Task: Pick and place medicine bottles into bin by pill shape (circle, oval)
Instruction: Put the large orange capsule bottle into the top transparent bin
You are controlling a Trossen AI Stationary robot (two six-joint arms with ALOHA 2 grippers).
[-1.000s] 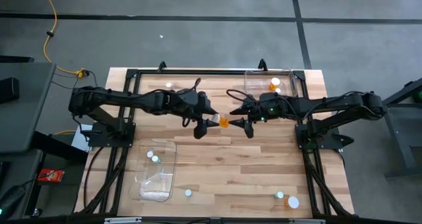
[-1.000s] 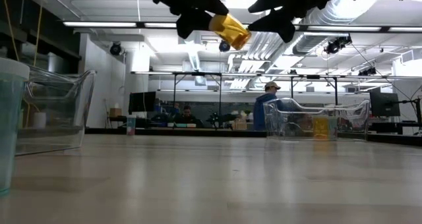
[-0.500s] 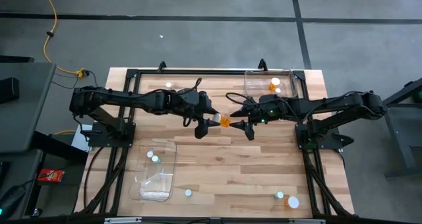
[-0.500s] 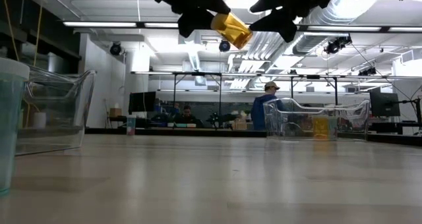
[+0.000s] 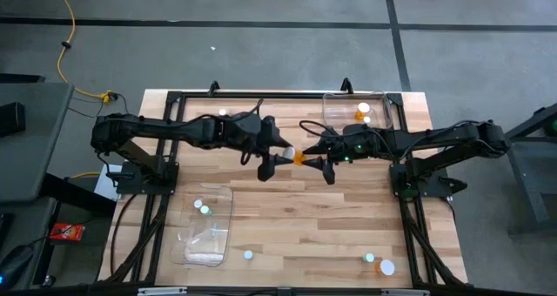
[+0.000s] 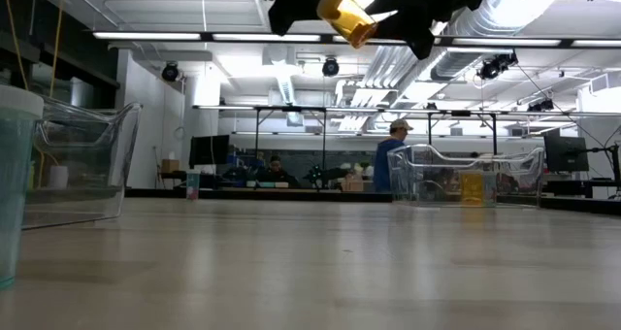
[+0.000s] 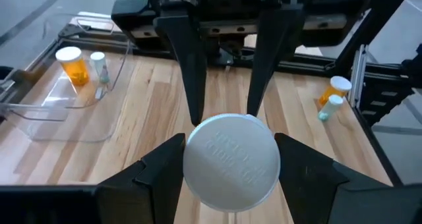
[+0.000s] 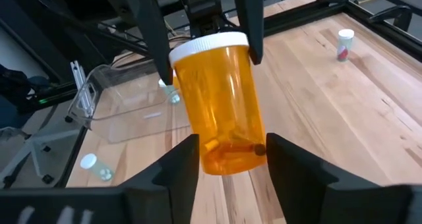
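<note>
My right end effector (image 5: 320, 159) has closed in around the orange bottle (image 5: 297, 157) clamped in my left end effector (image 5: 275, 156); handover underway, grip unconfirmed

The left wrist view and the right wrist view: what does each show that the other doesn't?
Only the left wrist view shows the bottle's white cap face-on, plus a bin holding two bottles. Only the right wrist view shows its orange body, with pills at the bottom, and a different bin. Both show the same bottle raised between the left hand and right hand, above the wooden table.
</note>
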